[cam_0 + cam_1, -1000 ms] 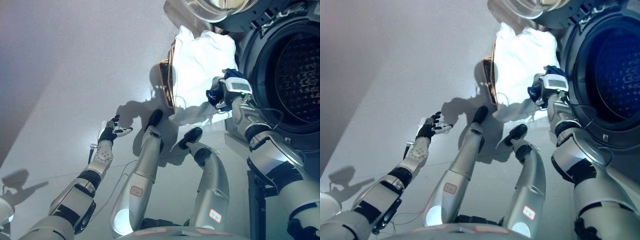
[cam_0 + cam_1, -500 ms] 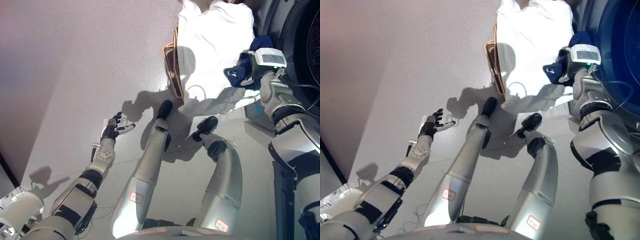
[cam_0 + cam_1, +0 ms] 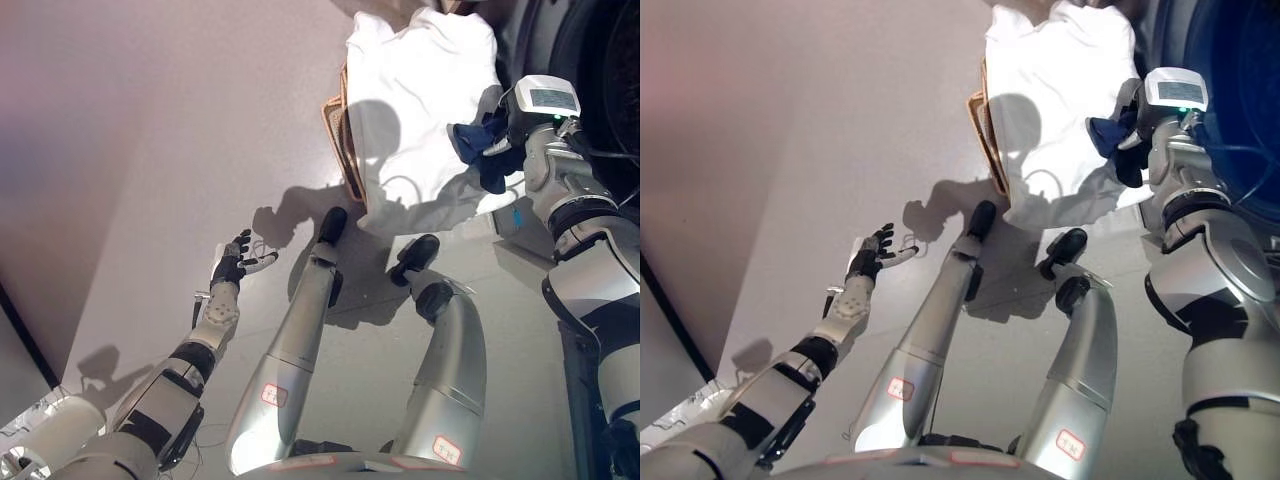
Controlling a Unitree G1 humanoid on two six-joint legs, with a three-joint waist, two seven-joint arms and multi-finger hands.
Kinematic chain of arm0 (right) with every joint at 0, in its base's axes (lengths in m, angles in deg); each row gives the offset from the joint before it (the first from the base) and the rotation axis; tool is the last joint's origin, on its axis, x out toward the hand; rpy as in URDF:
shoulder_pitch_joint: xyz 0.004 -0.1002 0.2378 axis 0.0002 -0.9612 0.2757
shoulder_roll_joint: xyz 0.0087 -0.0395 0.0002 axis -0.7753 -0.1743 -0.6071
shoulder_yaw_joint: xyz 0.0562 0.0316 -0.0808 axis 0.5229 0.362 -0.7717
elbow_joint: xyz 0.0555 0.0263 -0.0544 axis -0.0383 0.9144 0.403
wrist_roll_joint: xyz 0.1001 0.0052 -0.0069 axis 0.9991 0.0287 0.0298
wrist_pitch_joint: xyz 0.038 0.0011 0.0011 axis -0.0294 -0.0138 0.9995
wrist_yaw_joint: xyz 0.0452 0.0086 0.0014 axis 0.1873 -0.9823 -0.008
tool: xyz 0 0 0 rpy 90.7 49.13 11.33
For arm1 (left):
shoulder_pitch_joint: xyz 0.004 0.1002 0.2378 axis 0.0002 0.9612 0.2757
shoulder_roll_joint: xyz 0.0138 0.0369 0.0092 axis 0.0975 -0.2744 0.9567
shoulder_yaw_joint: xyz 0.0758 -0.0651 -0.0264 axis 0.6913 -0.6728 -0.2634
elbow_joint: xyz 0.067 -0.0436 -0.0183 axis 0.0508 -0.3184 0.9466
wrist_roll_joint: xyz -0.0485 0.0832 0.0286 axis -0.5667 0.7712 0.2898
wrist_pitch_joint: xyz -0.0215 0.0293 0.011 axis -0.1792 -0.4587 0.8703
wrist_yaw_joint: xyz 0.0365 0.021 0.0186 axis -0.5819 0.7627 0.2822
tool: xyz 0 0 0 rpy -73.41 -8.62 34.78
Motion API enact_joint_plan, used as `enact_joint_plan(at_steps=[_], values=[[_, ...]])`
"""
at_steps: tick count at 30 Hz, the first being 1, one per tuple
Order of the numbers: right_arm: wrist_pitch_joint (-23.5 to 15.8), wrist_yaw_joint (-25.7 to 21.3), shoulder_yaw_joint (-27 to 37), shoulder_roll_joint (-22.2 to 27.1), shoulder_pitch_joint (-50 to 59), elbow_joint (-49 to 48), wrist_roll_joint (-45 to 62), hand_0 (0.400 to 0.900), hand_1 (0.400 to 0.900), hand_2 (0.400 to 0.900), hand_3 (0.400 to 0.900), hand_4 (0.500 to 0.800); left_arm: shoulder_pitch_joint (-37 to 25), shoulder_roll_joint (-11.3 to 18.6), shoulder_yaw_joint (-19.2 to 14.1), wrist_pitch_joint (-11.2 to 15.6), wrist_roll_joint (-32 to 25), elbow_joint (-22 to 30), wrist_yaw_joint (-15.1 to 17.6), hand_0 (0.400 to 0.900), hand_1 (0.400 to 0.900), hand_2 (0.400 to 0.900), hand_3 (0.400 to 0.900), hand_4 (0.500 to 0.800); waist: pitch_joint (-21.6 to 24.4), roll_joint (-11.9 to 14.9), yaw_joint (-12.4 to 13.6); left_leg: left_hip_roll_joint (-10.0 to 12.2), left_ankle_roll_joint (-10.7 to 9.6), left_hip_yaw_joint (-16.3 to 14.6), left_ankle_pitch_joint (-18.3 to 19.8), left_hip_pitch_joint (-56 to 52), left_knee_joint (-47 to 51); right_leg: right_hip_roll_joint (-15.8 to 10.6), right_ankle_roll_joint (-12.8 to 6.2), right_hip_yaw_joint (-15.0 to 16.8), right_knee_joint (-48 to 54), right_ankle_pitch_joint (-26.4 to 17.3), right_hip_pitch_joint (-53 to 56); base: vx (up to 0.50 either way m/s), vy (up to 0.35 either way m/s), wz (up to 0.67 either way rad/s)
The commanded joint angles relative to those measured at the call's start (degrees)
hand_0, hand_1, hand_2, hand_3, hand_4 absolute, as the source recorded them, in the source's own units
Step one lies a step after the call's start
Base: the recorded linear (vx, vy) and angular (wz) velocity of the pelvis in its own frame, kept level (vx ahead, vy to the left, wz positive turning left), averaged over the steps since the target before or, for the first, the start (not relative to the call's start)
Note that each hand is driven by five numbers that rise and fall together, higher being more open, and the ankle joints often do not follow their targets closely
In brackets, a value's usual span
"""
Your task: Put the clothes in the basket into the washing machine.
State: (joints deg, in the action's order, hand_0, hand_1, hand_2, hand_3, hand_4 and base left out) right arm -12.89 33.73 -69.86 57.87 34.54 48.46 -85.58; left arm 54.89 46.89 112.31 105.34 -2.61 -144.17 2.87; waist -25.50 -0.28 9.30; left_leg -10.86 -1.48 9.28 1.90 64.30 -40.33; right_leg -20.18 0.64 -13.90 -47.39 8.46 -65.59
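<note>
Dark blue garment [image 3: 482,148], right hand [image 3: 503,135] gripping

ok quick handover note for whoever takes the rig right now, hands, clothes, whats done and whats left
Left hand: open, idle over the floor, holding nothing.
Right hand: at the dark blue garment beside the washer opening; its fingers are closed on the cloth.
White cloth lies piled over the basket, left of the washer.
Done: blue garment is gripped, still on the pile.
Left: get it into the drum, then move the white cloth.
</note>
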Motion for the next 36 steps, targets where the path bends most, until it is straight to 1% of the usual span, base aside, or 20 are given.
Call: enact_joint_plan(at_steps=[1, 4, 8, 9, 12, 13, 14, 15, 16, 20, 21, 26, 27, 28, 29, 30, 31, 32, 33, 36], values=[[0.1, -3.6, 0.5, 1.8, 2.7, -1.1, 7.3, 0.4, 0.4, 0.4, 0.4, 0.5, 5.7, 1.6, -4.0, 1.8, -2.0, -3.9, 2.4, 0.9, 0.9, 0.9, 0.9, 0.8, 2.6, -0.5, -2.7, 0.8, -1.2, 2.3, -4.0, -9.1, 16.1, 2.5, -3.03, 1.7, -3.1, 6.0, 7.7, 0.03, 0.009, -0.17], [-0.7, -4.8, 5.3, -1.0, 2.7, -1.7, 13.6, 0.4, 0.4, 0.4, 0.4, 0.5, 6.5, 2.2, -4.5, 1.8, -1.9, -5.2, 2.2, 0.9, 0.9, 0.9, 0.9, 0.8, 3.3, -0.6, -3.2, 1.8, -1.5, 2.1, -5.1, -13.0, 19.6, 4.0, -3.53, 0.8, 1.3, 4.8, 12.2, 0.04, 0.01, -0.19], [-4.9, -8.7, 19.6, -6.6, -2.3, -2.7, 31.3, 0.4, 0.4, 0.4, 0.4, 0.5, 8.3, 1.7, -4.8, 2.0, -1.2, -6.6, 2.1, 0.9, 0.9, 0.9, 0.9, 0.8, 4.4, -1.6, -4.1, 3.4, -1.9, 1.5, -6.6, -18.7, 24.7, 6.2, -3.82, 0.7, 8.0, 3.4, 18.5, 0.07, 0.023, -0.31], [-6.5, -9.6, 24.1, -8.2, -4.7, -1.6, 36.0, 0.4, 0.4, 0.4, 0.4, 0.5, 8.8, 1.6, -4.7, 2.1, -0.7, -7.1, 2.2, 0.9, 0.9, 0.9, 0.9, 0.8, 4.7, -2.1, -4.1, 3.9, -2.1, 1.3, -7.0, -20.7, 26.3, 6.8, -4.01, 0.6, 10.4, 3.0, 20.8, 0.08, 0.044, -0.32], [-9.5, -9.4, 32.1, -11.3, -12.1, -0.2, 42.7, 0.4, 0.4, 0.4, 0.4, 0.5, 10.7, 1.0, -4.3, 2.6, 1.3, -6.4, 2.4, 0.9, 0.9, 0.9, 0.9, 0.8, 5.4, -4.6, -3.6, 4.6, -2.0, 1.4, -7.7, -24.5, 29.0, 7.5, -4.38, 0.5, 15.3, 2.1, 25.4, 0.07, 0.029, -0.15], [-10.4, -9.2, 36.1, -15.7, -20.8, 1.0, 44.1, 0.4, 0.4, 0.4, 0.4, 0.5, 11.3, -0.6, -3.3, 2.7, 2.7, -5.5, 2.5, 0.9, 0.9, 0.9, 0.9, 0.8, 5.5, -6.4, -3.4, 4.5, -1.7, 1.4, -7.7, -25.7, 29.8, 7.2, -4.64, 0.2, 16.7, 1.8, 26.8, 0.07, 0.012, 0.16], [-11.8, -7.1, 41.0, -14.2, -22.1, 2.5, 50.7, 0.4, 0.4, 0.4, 0.4, 0.5, 11.9, -0.6, -3.4, 3.3, 3.3, -5.1, 2.0, 0.9, 0.9, 0.9, 0.9, 0.8, 6.1, -7.7, -2.8, 4.3, -1.9, 1.7, -7.9, -26.6, 30.5, 7.0, -4.84, 0.0, 17.9, 2.0, 28.2, 0.05, 0.012, 0.25], [-12.7, -6.3, 41.5, -12.0, -20.6, 2.6, 53.8, 0.4, 0.4, 0.4, 0.4, 0.5, 12.4, 0.0, -3.4, 3.6, 3.4, -4.5, 2.0, 0.9, 0.9, 0.9, 0.9, 0.8, 6.4, -8.5, -2.1, 4.6, -1.9, 1.9, -8.2, -27.4, 31.2, 6.9, -4.89, -0.3, 18.7, 1.8, 29.0, -0.06, 0.066, 0.16], [-14.4, -6.4, 46.3, -11.7, -21.2, 0.6, 60.8, 0.4, 0.4, 0.4, 0.4, 0.5, 13.9, 0.1, -3.5, 4.2, 3.7, -2.8, 2.3, 0.9, 0.9, 0.9, 0.9, 0.8, 6.3, -9.8, -2.1, 4.9, -1.7, 1.5, -9.8, -27.6, 32.2, 6.8, -4.73, -0.5, 20.0, -0.4, 29.1, -0.08, 0.102, -0.02], [-17.4, -5.6, 51.8, -12.9, -24.5, 0.2, 69.1, 0.4, 0.4, 0.4, 0.4, 0.5, 16.0, -0.4, -2.9, 4.1, 4.5, -2.2, 2.1, 0.9, 0.9, 0.9, 0.9, 0.8, 7.5, -11.5, -1.9, 5.1, -1.8, 0.7, -8.5, -29.8, 33.4, 7.0, -5.38, 1.2, 21.9, 0.6, 31.0, 0.05, 0.06, -0.13], [-19.3, -5.2, 54.4, -12.4, -22.9, -0.3, 74.3, 0.4, 0.4, 0.4, 0.4, 0.5, 16.4, -0.6, -2.6, 4.1, 4.9, -2.2, 2.2, 0.9, 0.9, 0.9, 0.9, 0.8, 7.5, -13.4, -1.2, 5.1, -1.6, 0.3, -9.8, -29.2, 33.0, 6.8, -5.12, 1.0, 22.1, -0.9, 30.6, -0.11, 0.106, -0.12], [-20.6, -5.1, 56.6, -6.5, -17.7, -0.2, 77.9, 0.4, 0.4, 0.4, 0.4, 0.5, 17.2, -1.2, -0.7, 4.3, 5.2, -1.0, 1.6, 0.9, 0.9, 0.9, 0.9, 0.8, 8.5, -16.3, 0.6, 4.4, -1.7, 0.3, -9.7, -29.3, 32.9, 5.8, -5.26, 1.7, 21.3, -0.3, 30.2, 0.0, 0.043, 0.02], [-20.9, -5.0, 56.7, -5.1, -16.2, -0.1, 78.9, 0.4, 0.4, 0.4, 0.4, 0.5, 17.2, -1.5, -0.3, 4.3, 5.1, -1.0, 1.3, 0.9, 0.9, 0.9, 0.9, 0.8, 9.1, -16.5, 0.8, 4.2, -1.9, 0.7, -8.5, -30.0, 33.2, 5.6, -5.65, 2.3, 21.0, 1.4, 30.5, 0.01, 0.014, 0.12], [-21.0, -4.4, 57.0, -4.1, -15.2, -0.1, 80.2, 0.4, 0.4, 0.4, 0.4, 0.5, 17.4, -1.7, 0.2, 4.4, 5.2, -0.7, 1.1, 0.9, 0.9, 0.9, 0.9, 0.8, 8.9, -17.4, 1.3, 4.4, -1.8, 0.5, -9.9, -29.4, 33.4, 5.5, -5.44, 1.7, 20.8, 0.1, 29.9, 0.13, -0.031, 0.15], [-20.9, -4.4, 57.1, -3.1, -14.9, 0.5, 80.3, 0.4, 0.4, 0.4, 0.4, 0.5, 17.3, -1.9, 0.5, 4.2, 5.4, -0.5, 0.9, 0.9, 0.9, 0.9, 0.9, 0.8, 9.5, -17.2, 1.3, 4.3, -1.9, 0.7, -8.6, -30.1, 33.8, 5.3, -5.76, 2.3, 20.8, 1.7, 30.5, -0.07, 0.046, 0.03], [-21.1, -4.1, 57.4, -2.1, -14.2, 0.4, 81.2, 0.4, 0.4, 0.4, 0.4, 0.5, 17.3, -1.9, 0.8, 4.1, 5.5, -0.3, 0.8, 0.9, 0.9, 0.9, 0.9, 0.8, 9.2, -17.8, 1.7, 4.4, -1.9, 0.6, -10.0, -29.7, 33.9, 5.4, -5.5, 1.8, 20.8, 0.2, 30.0, 0.13, -0.044, 0.1], [-21.2, -3.7, 57.3, -1.3, -13.8, 0.0, 81.6, 0.4, 0.4, 0.4, 0.4, 0.5, 17.3, -2.2, 0.9, 4.0, 5.5, -0.2, 0.6, 0.9, 0.9, 0.9, 0.9, 0.8, 9.6, -17.5, 1.7, 4.3, -2.1, 0.8, -8.8, -30.4, 34.3, 5.3, -5.84, 2.5, 20.7, 1.7, 30.5, -0.08, 0.041, 0.01], [-21.3, -3.7, 57.3, -0.5, -13.4, 0.1, 81.8, 0.4, 0.4, 0.4, 0.4, 0.5, 17.5, -2.3, 1.1, 4.0, 5.6, -0.1, 0.5, 0.9, 0.9, 0.9, 0.9, 0.8, 9.3, -18.1, 2.0, 4.4, -2.0, 0.6, -10.2, -29.9, 34.3, 5.3, -5.6, 1.8, 20.7, 0.4, 30.0, 0.13, -0.048, 0.11], [-21.6, -3.3, 57.3, 0.2, -12.9, -0.2, 82.5, 0.4, 0.4, 0.4, 0.4, 0.5, 17.5, -2.5, 1.2, 4.0, 5.6, 0.0, 0.2, 0.9, 0.9, 0.9, 0.9, 0.8, 9.9, -17.8, 2.0, 4.4, -2.2, 0.9, -9.0, -30.6, 34.7, 5.2, -5.9, 2.5, 20.7, 1.9, 30.6, 0.03, -0.007, 0.06], [-22.6, -2.3, 57.3, 1.9, -11.6, -1.6, 84.0, 0.4, 0.4, 0.4, 0.4, 0.5, 17.7, -2.5, 1.5, 4.2, 5.4, 0.8, -0.4, 0.9, 0.9, 0.9, 0.9, 0.8, 10.0, -18.3, 2.5, 4.4, -2.3, 1.1, -9.3, -30.9, 35.2, 5.0, -5.96, 2.3, 20.5, 2.2, 30.6, 0.06, -0.031, 0.1]])
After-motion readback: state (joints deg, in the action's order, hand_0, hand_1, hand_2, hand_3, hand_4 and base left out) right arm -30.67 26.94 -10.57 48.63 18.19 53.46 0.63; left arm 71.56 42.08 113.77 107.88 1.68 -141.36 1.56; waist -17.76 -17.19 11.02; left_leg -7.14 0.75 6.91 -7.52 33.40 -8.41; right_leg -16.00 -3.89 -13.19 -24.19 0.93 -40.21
